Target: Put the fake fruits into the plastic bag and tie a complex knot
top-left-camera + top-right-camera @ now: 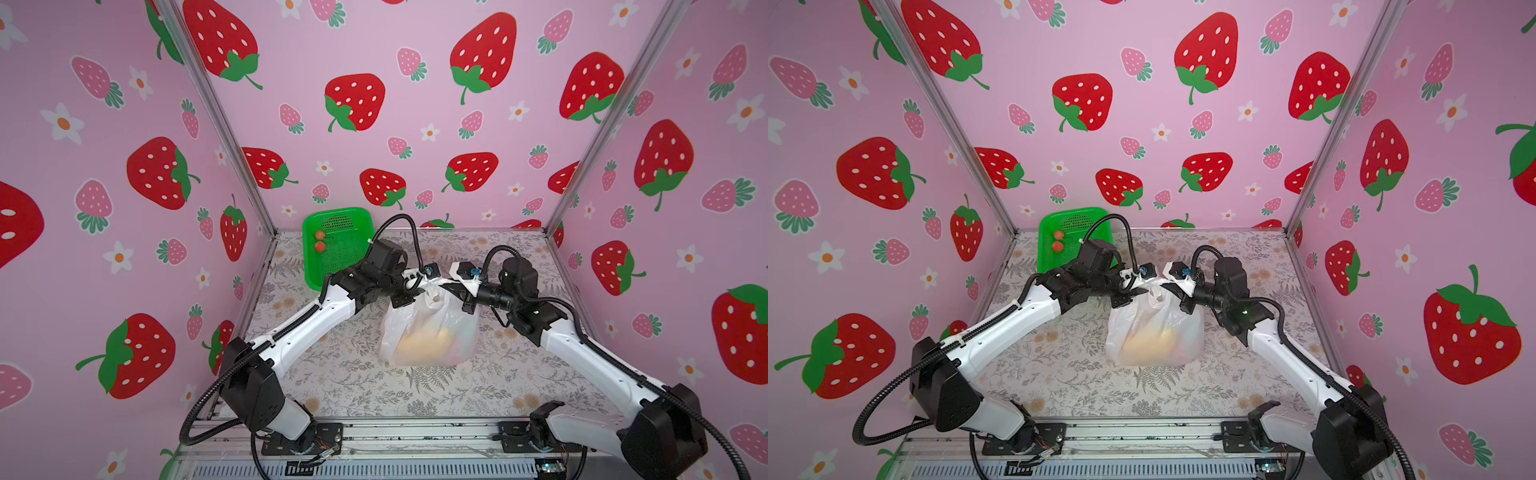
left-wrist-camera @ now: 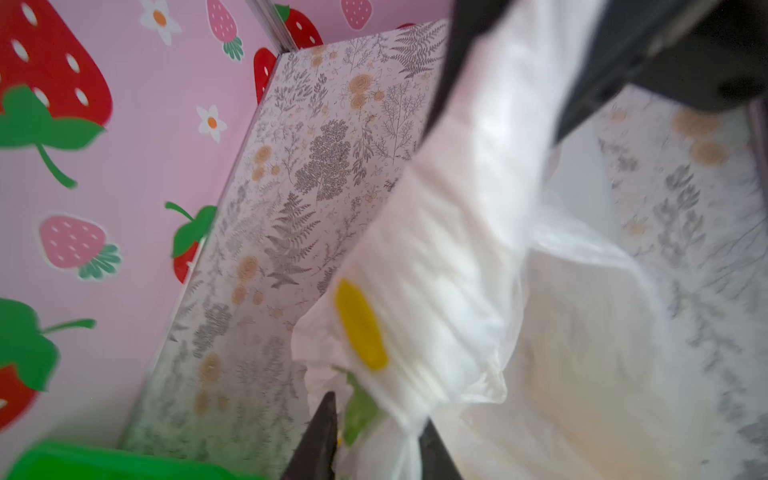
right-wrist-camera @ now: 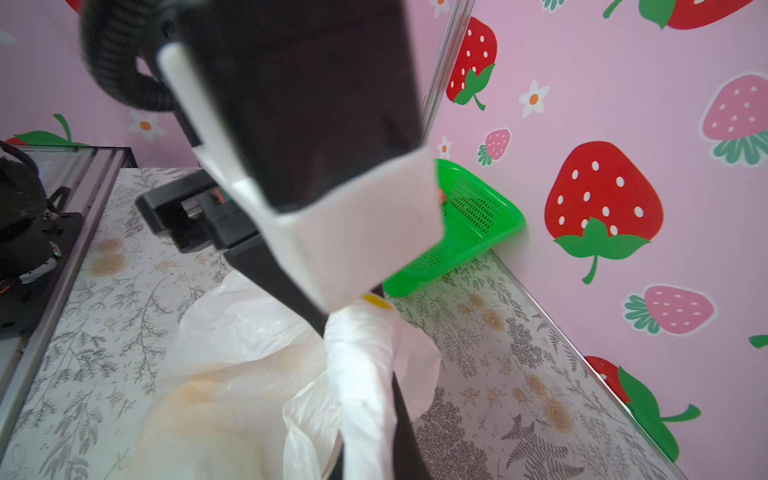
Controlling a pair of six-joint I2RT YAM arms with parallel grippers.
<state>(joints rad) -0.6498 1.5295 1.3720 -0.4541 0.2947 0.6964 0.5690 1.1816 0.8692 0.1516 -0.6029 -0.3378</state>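
I hold the twisted handle (image 3: 359, 374) of the thin white plastic bag (image 1: 428, 336) stretched between facing jaws, both pairs pinching it.

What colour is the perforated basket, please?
Bright green; the basket shows best in a top view.

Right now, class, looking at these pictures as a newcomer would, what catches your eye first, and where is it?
First comes the white plastic bag standing mid-table. A yellowish fruit shows through it, and the left end effector and right end effector meet at its bunched handles. Next is the green basket in the far left corner, with two small red fruits lying inside. All around stand loud strawberry-print walls.
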